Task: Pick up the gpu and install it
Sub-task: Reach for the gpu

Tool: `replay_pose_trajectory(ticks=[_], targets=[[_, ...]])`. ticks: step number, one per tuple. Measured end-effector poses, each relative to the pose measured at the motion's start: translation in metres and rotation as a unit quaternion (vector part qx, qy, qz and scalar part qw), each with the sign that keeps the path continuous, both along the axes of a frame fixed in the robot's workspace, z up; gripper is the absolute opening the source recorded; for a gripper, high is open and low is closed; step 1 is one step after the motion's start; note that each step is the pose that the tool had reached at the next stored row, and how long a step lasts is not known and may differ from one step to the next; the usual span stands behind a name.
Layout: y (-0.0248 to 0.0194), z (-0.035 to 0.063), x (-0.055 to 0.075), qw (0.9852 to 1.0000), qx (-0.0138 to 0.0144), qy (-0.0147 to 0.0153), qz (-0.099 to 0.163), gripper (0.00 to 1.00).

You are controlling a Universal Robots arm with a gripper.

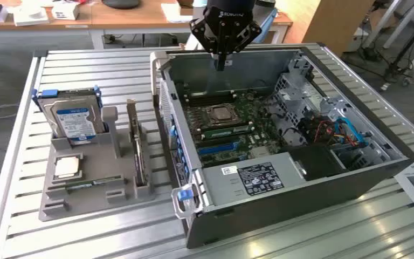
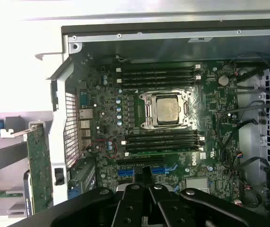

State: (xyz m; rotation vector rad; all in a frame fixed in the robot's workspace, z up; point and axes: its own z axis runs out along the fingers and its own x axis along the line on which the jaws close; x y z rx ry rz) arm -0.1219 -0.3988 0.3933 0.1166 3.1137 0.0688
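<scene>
Gripper (image 1: 221,65): black, two fingers pressed together, pinching nothing and touching nothing. It hangs above the far wall of the case, at twelve o'clock of the case in the exterior view, tips pointing down. From the wrist view it sits over the motherboard, well apart from the gpu.

Table (image 1: 20,216): slatted metal, bears everything listed.

Computer case (image 1: 379,178): dark tower lying on its side, side panel off, interior exposed.

Motherboard (image 1: 257,129): green, flat on the case floor; blue expansion slots at six o'clock of the processor socket (image 1: 223,114).

Power supply (image 1: 261,178): silver box with a black label, at six o'clock inside the case.

Grey holder (image 1: 99,194): moulded tray at nine o'clock of the case, just beside it.

Hard drive (image 1: 74,121): silver, blue label, upright at the holder's eleven o'clock corner.

Gpu (image 1: 140,162): thin card standing on edge in a slot along the holder's three o'clock side, between the hard drive and the case wall; not yet picked up.

Loose processor chip (image 1: 67,167): lying flat on the holder, at six o'clock of the hard drive.

Memory stick (image 1: 92,184): narrow, green, lying flat just beyond the chip's six o'clock.
</scene>
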Motion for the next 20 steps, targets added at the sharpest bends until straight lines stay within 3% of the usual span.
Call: replay_pose_trajectory(ticks=[14,20], targets=[[0.0000,0.0000,0.000,1.0000,0.0000,0.0000,0.000,0.11],[-0.0004,0.0000,-0.019,1.0000,0.0001,-0.0014,0.000,0.11]])
